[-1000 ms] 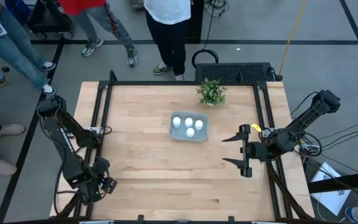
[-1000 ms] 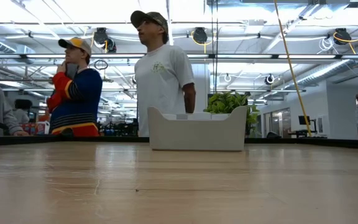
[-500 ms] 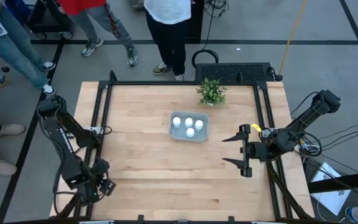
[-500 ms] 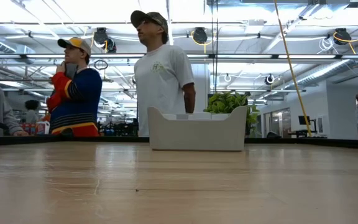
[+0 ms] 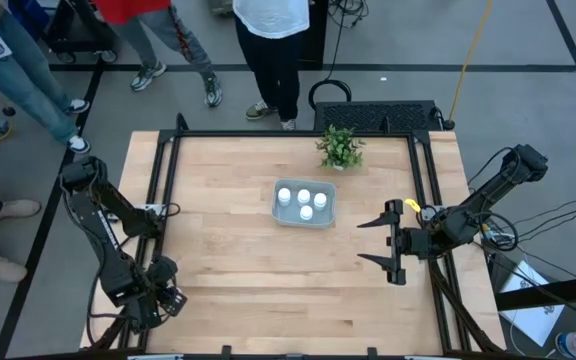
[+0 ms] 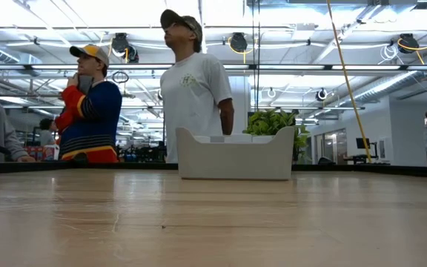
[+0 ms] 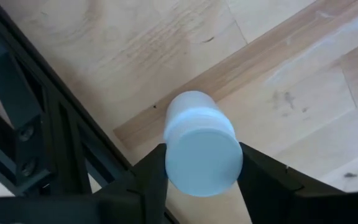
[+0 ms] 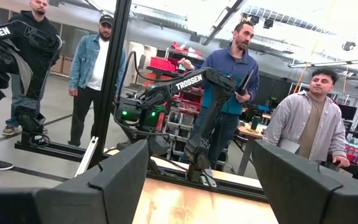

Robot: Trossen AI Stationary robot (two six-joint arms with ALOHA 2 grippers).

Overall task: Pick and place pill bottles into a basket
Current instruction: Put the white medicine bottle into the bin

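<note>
Four pill bottles (image 5: 304, 197) sit in the basket (image 5: 304, 220) near the table's far middle, beside the plant (image 5: 339, 146). A fifth bottle (image 7: 199, 146) is clamped in the left gripper (image 5: 164, 298) at the near left corner, just beside the black frame rail (image 7: 61, 155); that gripper has shifted slightly from a second ago. The right gripper (image 5: 383, 241) hangs spread wide at the right edge, unmoved, bare table (image 5: 258, 270) between.

Overhead, table-level, two wrist cameras
</note>
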